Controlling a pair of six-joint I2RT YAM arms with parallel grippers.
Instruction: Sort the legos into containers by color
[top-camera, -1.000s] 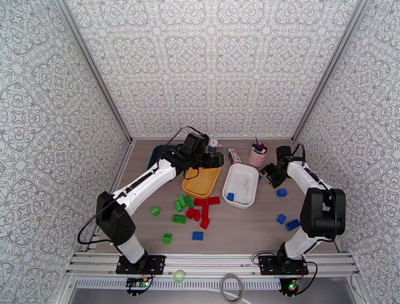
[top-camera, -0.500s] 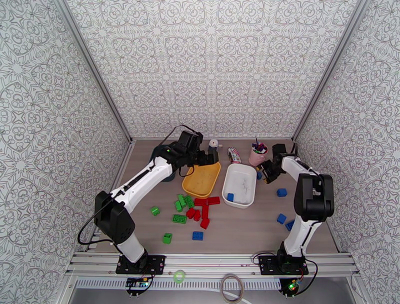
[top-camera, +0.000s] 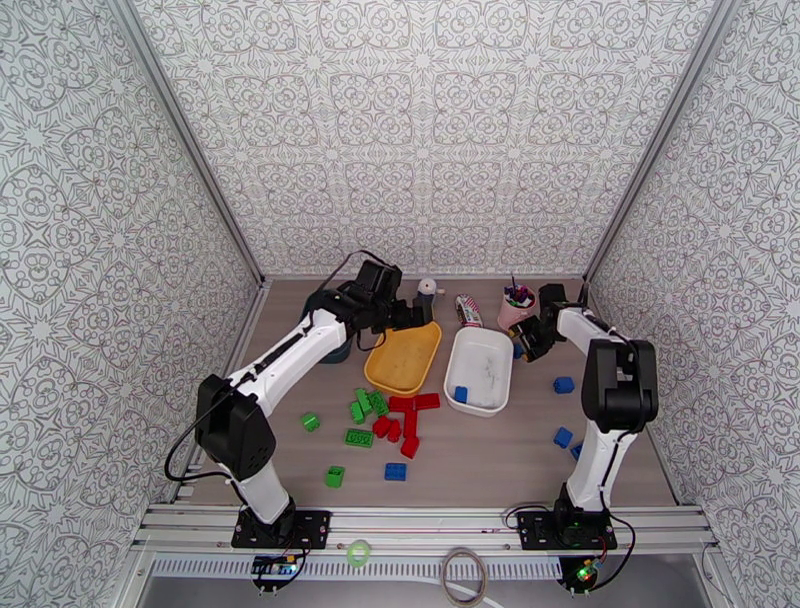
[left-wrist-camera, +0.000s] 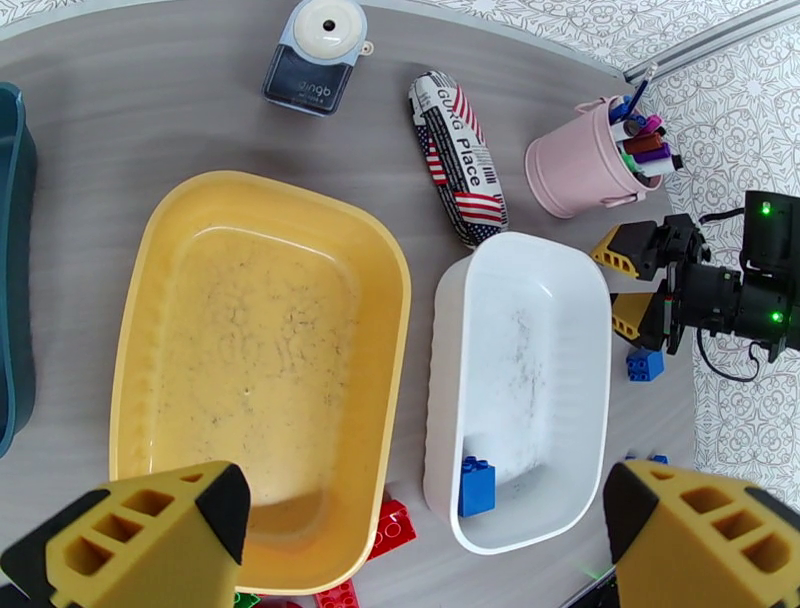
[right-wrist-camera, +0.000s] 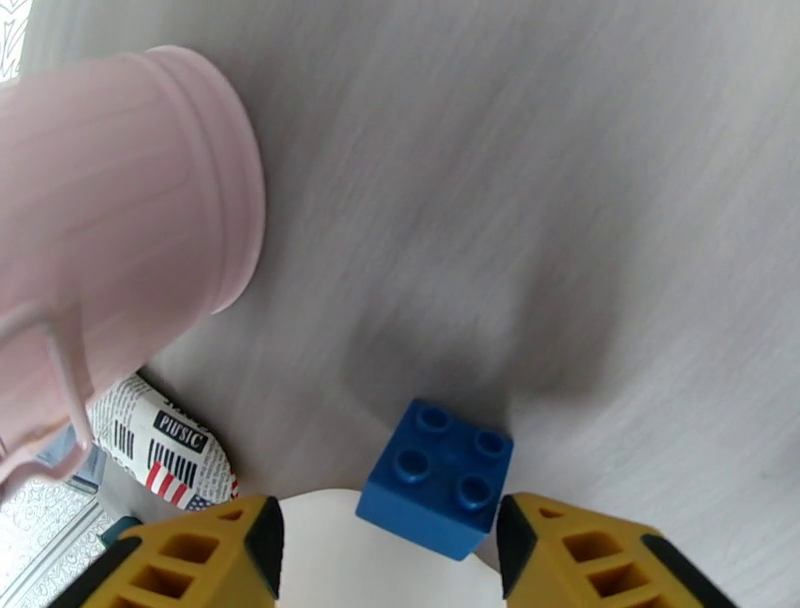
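My right gripper (right-wrist-camera: 388, 520) is open and low over the table, its yellow fingers (right-wrist-camera: 600, 560) on either side of a blue two-by-two lego (right-wrist-camera: 437, 488). That lego lies between the pink cup and the white tray (top-camera: 495, 352); the left finger stands clear of it. One blue lego (left-wrist-camera: 477, 487) lies in the white tray (left-wrist-camera: 590, 300). My left gripper (left-wrist-camera: 420, 545) hangs wide open above the bare yellow tray (left-wrist-camera: 385, 260). The dark teal tray (left-wrist-camera: 10, 270) sits at the left. Red legos (top-camera: 405, 415), green legos (top-camera: 365, 408) and blue legos (top-camera: 396, 471) are scattered on the table.
A pink cup of pens (top-camera: 516, 308) stands just behind my right gripper (top-camera: 527, 340). A flag-printed pouch (left-wrist-camera: 460, 160) and a small grey-blue device (left-wrist-camera: 315, 50) lie at the back. More blue legos (top-camera: 564, 384) lie near the right arm's base.
My right gripper has moved back and left to the blue lego beside the pink cup, and its jaws have narrowed slightly. The left gripper has drawn back a little over the yellow tray.
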